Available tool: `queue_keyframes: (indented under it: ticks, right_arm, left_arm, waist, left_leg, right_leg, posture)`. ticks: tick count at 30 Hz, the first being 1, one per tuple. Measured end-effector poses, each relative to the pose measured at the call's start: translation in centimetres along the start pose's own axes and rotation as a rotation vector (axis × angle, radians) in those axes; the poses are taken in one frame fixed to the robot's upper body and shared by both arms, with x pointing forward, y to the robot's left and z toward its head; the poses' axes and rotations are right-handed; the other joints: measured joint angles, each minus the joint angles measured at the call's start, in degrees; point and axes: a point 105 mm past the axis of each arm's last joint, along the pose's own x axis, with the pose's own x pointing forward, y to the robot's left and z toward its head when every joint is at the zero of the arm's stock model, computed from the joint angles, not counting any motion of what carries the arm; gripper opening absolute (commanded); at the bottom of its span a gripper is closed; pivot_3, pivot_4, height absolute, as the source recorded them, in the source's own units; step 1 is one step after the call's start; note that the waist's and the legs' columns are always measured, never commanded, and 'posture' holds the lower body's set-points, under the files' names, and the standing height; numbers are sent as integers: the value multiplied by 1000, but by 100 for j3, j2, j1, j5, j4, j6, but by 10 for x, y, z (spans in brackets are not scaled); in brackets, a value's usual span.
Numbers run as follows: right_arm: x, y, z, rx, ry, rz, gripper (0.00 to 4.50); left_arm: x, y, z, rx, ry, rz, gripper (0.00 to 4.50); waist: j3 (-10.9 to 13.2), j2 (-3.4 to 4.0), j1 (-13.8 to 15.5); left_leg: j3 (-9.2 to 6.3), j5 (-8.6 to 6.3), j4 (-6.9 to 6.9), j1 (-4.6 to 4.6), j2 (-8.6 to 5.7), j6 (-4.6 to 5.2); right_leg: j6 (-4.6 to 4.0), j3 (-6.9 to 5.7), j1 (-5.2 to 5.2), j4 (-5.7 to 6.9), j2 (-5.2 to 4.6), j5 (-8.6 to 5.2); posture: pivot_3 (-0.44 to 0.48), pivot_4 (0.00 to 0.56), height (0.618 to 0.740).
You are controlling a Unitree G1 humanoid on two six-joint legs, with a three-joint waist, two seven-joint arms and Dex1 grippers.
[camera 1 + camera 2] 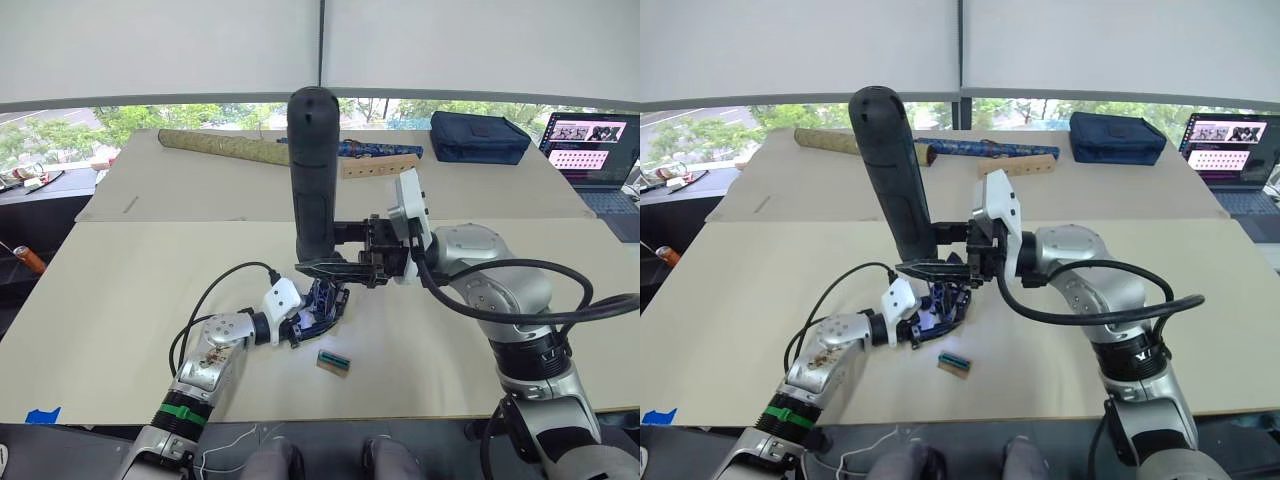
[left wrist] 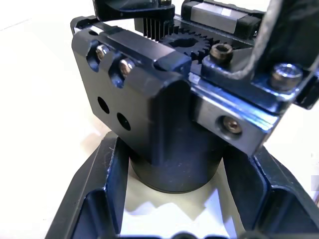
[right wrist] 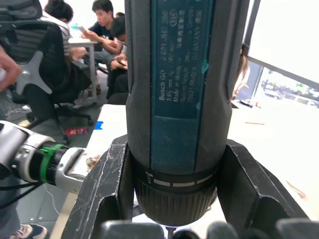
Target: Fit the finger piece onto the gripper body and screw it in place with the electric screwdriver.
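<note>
A small block with a green top point(image 1: 333, 361) lies on the beige tabletop point(image 1: 130, 300). Along the far edge lie a long patterned roll point(image 1: 235, 148), a tan strip with holes point(image 1: 380, 166) and a dark blue pouch point(image 1: 479, 137). An open laptop point(image 1: 590, 145) sits at the far right. People point(image 3: 107, 30) sit at a desk, perhaps working.

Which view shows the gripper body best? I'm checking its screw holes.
The left wrist view: the gripper body sits close up between the left gripper's fingers, holes and screws plain. Both eye views show it small, under the electric screwdriver.
</note>
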Motion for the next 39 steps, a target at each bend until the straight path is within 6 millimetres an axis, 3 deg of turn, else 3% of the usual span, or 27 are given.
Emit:
queue_keyframes:
  ticks: [3, 8, 14, 19, 21, 24, 26, 28, 31, 35, 39]
  right_arm:
    - [-3, 10, 12, 26, -82, 72, 1895]
    - [-20, 28, 46, 40, -153, 174, 1895]
    - [-62, 11, 62, 119, 0, 40, 1895]
    - [-138, -8, 51, 373, 306, -173, 1895]
    - [-162, -11, 33, 437, 474, -250, 1895]
    - [-211, -23, -14, 516, 760, -424, 1895]
    - [-243, -27, -49, 559, 942, -515, 1895]
    - [-261, -24, -80, 608, 1078, -536, 1895]
    - [-271, -30, -100, 616, 1196, -556, 1895]
    - [-298, -37, -106, 599, 1339, -627, 1895]
    - [-297, -44, -110, 598, 1348, -618, 1895]
  left_arm:
    - [-1, 1, 0, -1, 2, 11, 4478]
    - [-21, 3, -8, 2, 28, 23, 4478]
    - [-85, 13, -19, -11, 36, 63, 4478]
    - [-154, 17, -21, 23, 54, 53, 4478]
    - [-168, 16, -11, 42, 40, 18, 4478]
    - [-187, 13, -1, 44, 31, 7, 4478]
    - [-189, 7, 1, 33, 21, -3, 4478]
    - [-187, 5, 5, 17, -2, -2, 4478]
    - [-185, 2, 9, 11, -7, 10, 4478]
    - [-186, -8, 9, -14, -4, 8, 4478]
    - [-192, 1, 14, -16, -10, 68, 4478]
  waist:
    - [2, 0, 3]
    - [3, 1, -79]
    - [12, 11, -103]
    - [50, 18, -20]
    - [57, 28, -1]
    - [61, 22, -36]
    - [78, 36, -41]
    - [108, 56, -46]
    - [148, 86, -64]
    - [159, 85, -68]
    - [171, 72, -75]
  left_leg:
    - [0, -1, 0, 0, 1, 1]
    - [1, -12, -12, 8, 9, 6]
    - [7, 1, -75, 29, 10, -20]
    - [11, -4, -69, -18, -3, -11]
    - [17, -9, -62, -30, -8, -1]
    - [33, -23, -41, -29, -13, 20]
    - [64, -29, -33, -39, -26, 32]
    - [81, -28, -22, -48, -26, 33]
    - [112, -18, 0, -59, -15, 22]
    - [126, -16, -2, -56, 0, 15]
    - [126, -8, 1, -44, 8, 1]
  right_leg:
    - [0, 0, -1, 1, 0, 0]
    - [-5, 0, -8, 2, -35, 0]
    - [-25, -65, -16, -6, -85, -9]
    - [-34, -154, -54, -12, -133, -10]
    - [-33, -174, -63, -13, -146, -10]
    - [-28, -197, -71, -16, -156, -7]
    - [-7, -186, -70, -10, -161, 4]
    - [2, -179, -79, -3, -155, 10]
    - [5, -182, -95, 15, -134, 11]
    - [8, -184, -93, 4, -112, 9]
    - [5, -182, -81, 4, -98, 10]
  posture:
    - [0, 150, 734]
    - [0, 150, 734]
    - [0, 150, 734]
    - [0, 150, 734]
    - [0, 150, 734]
    - [0, 150, 734]
    - [0, 150, 734]
    - [0, 150, 734]
    - [0, 150, 734]
    - [0, 150, 734]
    - [0, 150, 734]
